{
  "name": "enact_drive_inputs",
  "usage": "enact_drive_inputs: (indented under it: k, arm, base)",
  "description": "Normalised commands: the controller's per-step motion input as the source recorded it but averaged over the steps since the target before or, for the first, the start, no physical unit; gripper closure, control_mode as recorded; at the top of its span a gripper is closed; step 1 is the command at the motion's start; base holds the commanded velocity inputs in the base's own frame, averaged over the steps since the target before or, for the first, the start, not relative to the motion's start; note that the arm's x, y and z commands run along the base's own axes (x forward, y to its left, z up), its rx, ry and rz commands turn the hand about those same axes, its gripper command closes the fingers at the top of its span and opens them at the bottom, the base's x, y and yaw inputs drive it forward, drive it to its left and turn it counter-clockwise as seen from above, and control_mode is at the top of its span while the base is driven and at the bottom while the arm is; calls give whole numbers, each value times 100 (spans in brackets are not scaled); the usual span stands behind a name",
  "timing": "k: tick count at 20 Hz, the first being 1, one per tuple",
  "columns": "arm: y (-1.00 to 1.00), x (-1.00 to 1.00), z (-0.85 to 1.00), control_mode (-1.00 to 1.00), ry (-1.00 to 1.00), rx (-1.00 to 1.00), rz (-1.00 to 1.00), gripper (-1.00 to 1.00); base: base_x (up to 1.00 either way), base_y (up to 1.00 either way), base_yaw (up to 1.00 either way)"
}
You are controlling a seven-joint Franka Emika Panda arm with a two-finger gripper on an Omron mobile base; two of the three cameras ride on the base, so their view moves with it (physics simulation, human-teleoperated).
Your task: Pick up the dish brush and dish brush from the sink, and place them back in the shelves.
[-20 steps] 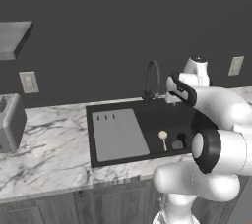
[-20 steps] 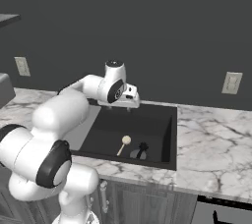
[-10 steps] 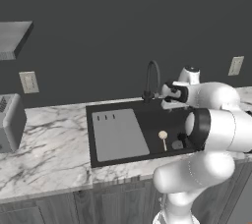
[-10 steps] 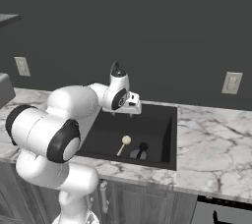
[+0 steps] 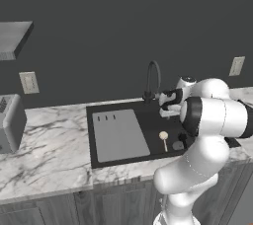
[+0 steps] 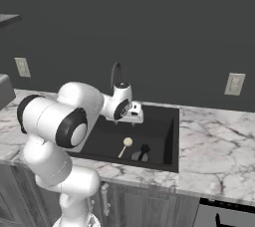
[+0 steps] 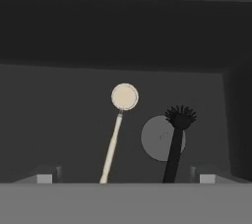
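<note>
**Two brushes in basin, gripper empty above**

Left base view: the gripper (image 5: 169,111) is seen over the sink (image 5: 113,113), jaws apart, nothing held. The pale dish brush (image 5: 163,138) lies on the basin floor, right of the ribbed board (image 5: 120,134).

Right base view: the black dish brush (image 6: 144,151) lies just right of the pale one.

Hand view: both handles look thin, stiff and light; a mid-handle hold is judged best, though slip is possible.

black sink (image 5: 101,142), pale brush (image 7: 117,128); black brush (image 7: 176,139)
</note>
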Motion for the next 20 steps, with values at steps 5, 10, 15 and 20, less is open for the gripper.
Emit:
enact_drive_inputs:
  k: [5,10,15,20]
  arm:
    - [0,0,-39,-100,0,0,0,-100]
    - [0,0,-45,-100,0,0,0,-100]
    - [1,0,-39,-100,0,0,0,-100]
    - [4,0,-37,-100,0,0,0,-100]
  base:
    - [0,0,0]
    - [0,0,0]
    - [0,0,0]
    - [0,0,0]
